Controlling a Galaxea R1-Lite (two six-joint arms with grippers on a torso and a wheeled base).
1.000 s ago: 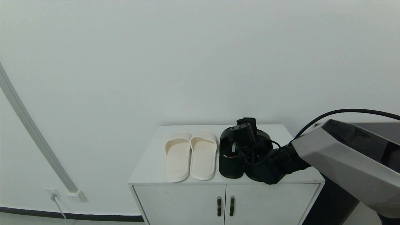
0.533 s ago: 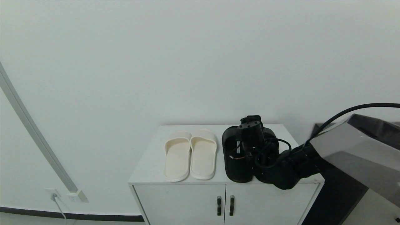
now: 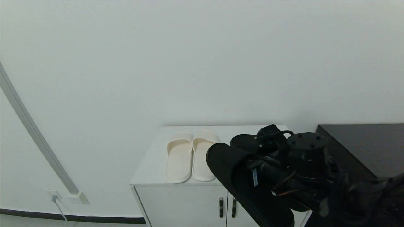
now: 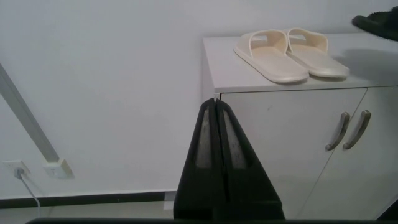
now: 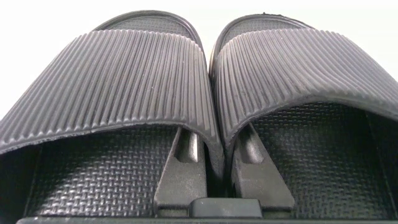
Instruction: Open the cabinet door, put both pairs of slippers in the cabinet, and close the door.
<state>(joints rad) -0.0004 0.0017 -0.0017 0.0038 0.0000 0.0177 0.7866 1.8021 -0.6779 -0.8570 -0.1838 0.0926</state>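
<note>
Off the cabinet top (image 3: 151, 167), before the closed doors (image 3: 183, 205), the black slippers (image 3: 240, 170) are held slantwise, inner walls pinched in the right gripper (image 5: 217, 163); the handles (image 3: 221, 207) below are judged nearer the right gripper than the left, empty, jaws pressed together.

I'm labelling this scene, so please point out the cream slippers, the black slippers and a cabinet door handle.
cream slippers (image 3: 179, 159): head view, left slipper's footbed.
black slippers (image 5: 124, 74): right wrist view, a ribbed strap.
cabinet door handle (image 3: 221, 207): head view, middle of the left handle.
</note>
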